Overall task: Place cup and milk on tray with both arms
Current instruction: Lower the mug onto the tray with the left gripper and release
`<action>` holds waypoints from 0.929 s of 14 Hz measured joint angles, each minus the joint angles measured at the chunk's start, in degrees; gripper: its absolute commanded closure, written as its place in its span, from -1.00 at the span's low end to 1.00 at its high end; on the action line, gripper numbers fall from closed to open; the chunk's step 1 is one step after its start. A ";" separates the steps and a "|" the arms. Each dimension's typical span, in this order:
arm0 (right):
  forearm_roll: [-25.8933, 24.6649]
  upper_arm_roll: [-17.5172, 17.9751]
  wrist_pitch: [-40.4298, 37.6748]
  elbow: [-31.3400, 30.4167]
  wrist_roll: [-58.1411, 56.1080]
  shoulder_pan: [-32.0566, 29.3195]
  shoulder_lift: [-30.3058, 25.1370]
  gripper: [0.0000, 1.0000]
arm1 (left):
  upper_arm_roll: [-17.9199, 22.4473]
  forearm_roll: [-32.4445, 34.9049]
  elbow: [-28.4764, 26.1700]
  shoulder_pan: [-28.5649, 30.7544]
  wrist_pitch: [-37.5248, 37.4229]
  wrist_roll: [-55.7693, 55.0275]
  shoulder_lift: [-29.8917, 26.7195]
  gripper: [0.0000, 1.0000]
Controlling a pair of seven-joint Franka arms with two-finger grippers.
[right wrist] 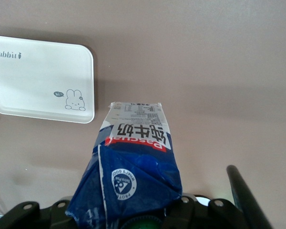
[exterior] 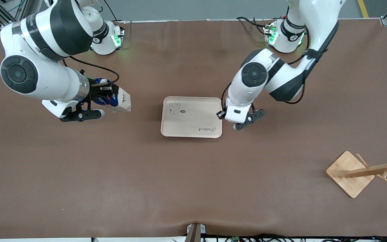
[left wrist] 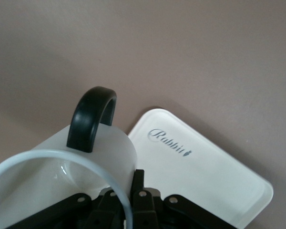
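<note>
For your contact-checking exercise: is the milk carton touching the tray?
Apart. The right wrist view shows the milk carton held in the right pincer, with bare brown table between it and the tray.

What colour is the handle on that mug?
Black, on a white cup; the handle shows best in the left wrist view.

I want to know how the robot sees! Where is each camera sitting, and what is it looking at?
Front view: high across the table, facing both white arms; it sees the cream-white rectangular tray and the wooden rack.
Left wrist view: on the left arm, looking down past the left gripper, shut on the white mug with black handle.
Right wrist view: on the right arm, looking down past the right gripper, shut on the blue-and-white milk carton.
All three views share the tray.
</note>
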 measured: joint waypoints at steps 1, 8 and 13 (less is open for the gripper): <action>0.06 0.01 0.13 0.00 0.00 0.00 0.01 1.00 | 0.02 2.45 0.01 -1.19 1.58 -4.00 1.85 1.00; 0.40 0.11 1.74 0.00 0.01 0.28 0.31 1.00 | 0.35 5.37 0.50 -5.47 8.54 -12.37 10.82 1.00; 2.97 0.19 2.03 -0.01 1.94 0.76 0.41 1.00 | 7.43 5.40 0.73 -13.54 10.45 -15.86 12.05 0.98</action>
